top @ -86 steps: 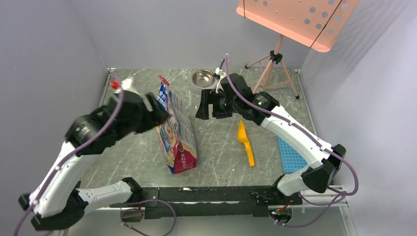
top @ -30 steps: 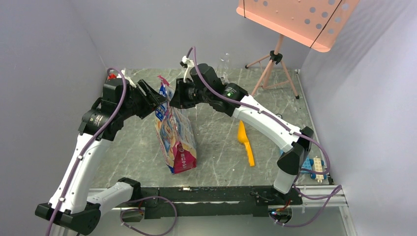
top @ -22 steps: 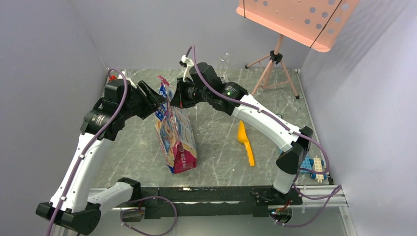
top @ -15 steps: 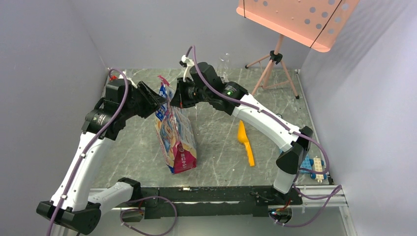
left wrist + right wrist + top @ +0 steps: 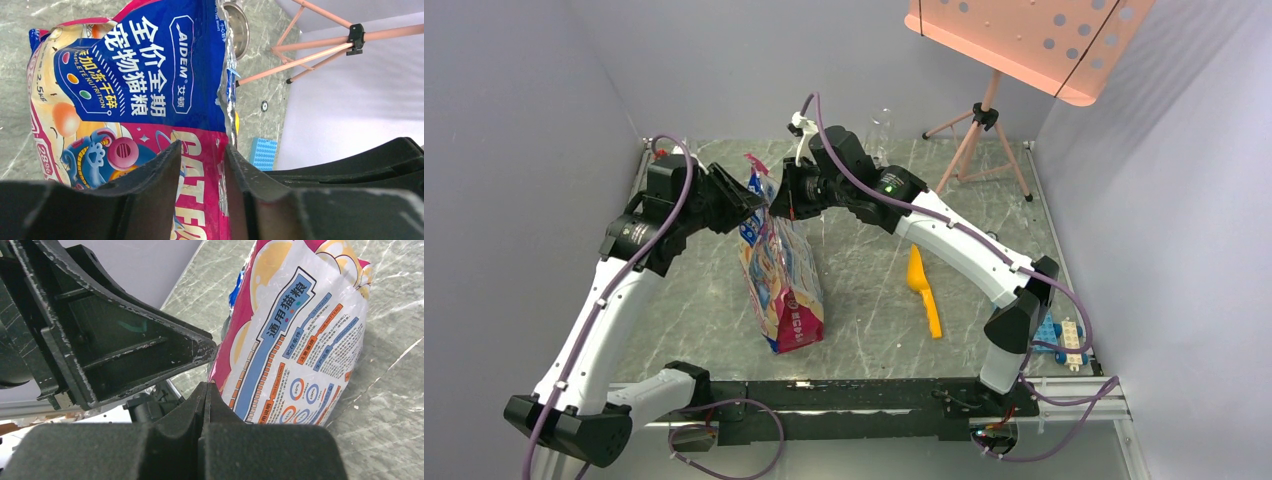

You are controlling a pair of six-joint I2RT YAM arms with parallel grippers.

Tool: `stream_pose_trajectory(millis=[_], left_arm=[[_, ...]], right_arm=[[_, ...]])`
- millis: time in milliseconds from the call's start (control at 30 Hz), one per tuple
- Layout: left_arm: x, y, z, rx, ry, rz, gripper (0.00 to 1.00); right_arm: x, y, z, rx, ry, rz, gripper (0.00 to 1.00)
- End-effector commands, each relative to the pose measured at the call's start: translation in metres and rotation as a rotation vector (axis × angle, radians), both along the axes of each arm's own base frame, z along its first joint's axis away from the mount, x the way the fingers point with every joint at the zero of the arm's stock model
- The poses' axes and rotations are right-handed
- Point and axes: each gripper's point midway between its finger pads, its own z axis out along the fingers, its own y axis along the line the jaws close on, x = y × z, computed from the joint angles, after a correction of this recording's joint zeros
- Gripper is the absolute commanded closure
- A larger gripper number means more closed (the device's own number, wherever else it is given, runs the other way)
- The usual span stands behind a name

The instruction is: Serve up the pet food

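Pet food: seen in every view; it is the bag between the grippers. Counted one printed bag (image 5: 784, 280), upright on the table (image 5: 864, 300), with both arms meeting at its top. Found the left gripper (image 5: 200, 150) at the bag's upper left side, fingers apart by a narrow gap, with the pink-and-blue print showing through. Found the right gripper (image 5: 205, 385) pressed together, pinched on the bag's top edge at its very tips. Noted one yellow scoop (image 5: 923, 290) flat on the table to the right of the bag, well apart from it. Made out one metal bowl (image 5: 239, 27) only from the left wrist, half cut off by the bag; blocked by the right arm from above. Saw one blue studded plate (image 5: 263, 152) beside the right arm's elbow, partly covered by that arm. Saw also one pink tripod (image 5: 980, 130) at the far edge, under a perforated pink panel (image 5: 1034, 40) cropped by the frame.
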Motion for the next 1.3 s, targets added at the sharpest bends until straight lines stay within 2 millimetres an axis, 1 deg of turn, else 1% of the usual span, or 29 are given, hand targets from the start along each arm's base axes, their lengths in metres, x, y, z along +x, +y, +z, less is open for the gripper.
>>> stream_pose_trajectory(millis=[0,167,333,533,600,667,700,800,1000,1100,1167,1267], left_arm=[[0.008,0.001,0.002,0.011,-0.027,0.002,0.61],[0.01,0.002,-0.009,0.052,0.006,-0.007,0.73],[0.009,0.01,-0.017,0.125,0.036,-0.005,0.74],[0.011,0.009,-0.015,0.144,0.039,-0.029,0.74],[0.01,0.013,-0.009,0.14,0.029,-0.001,0.68],[0.008,0.019,-0.003,0.141,0.006,0.032,0.57],[0.009,0.024,0.001,0.149,-0.013,0.061,0.53],[0.011,0.028,0.009,0.139,-0.04,0.093,0.46],[0.017,0.03,0.018,0.115,-0.048,0.138,0.47],[0.021,0.029,0.023,0.107,-0.063,0.138,0.42],[0.023,0.025,0.022,0.098,-0.061,0.128,0.39],[0.026,0.023,0.019,0.089,-0.053,0.125,0.37]], right_arm=[[0.003,0.003,0.019,0.038,-0.034,0.009,1.0],[0.006,0.0,0.017,0.024,-0.038,-0.012,1.0],[0.013,-0.003,0.011,-0.005,-0.047,-0.049,1.0],[0.02,-0.001,0.006,-0.056,-0.068,-0.076,1.0],[0.021,0.001,0.008,-0.052,-0.071,-0.075,1.0],[0.021,0.002,0.009,-0.05,-0.072,-0.072,1.0],[0.021,0.002,0.009,-0.047,-0.073,-0.072,1.0],[0.019,0.001,0.01,-0.043,-0.075,-0.07,1.0],[0.018,-0.001,0.01,-0.047,-0.081,-0.064,1.0],[0.018,-0.001,0.009,-0.052,-0.084,-0.061,1.0],[0.018,-0.001,0.009,-0.054,-0.087,-0.057,1.0],[0.017,-0.001,0.01,-0.054,-0.089,-0.052,1.0]])
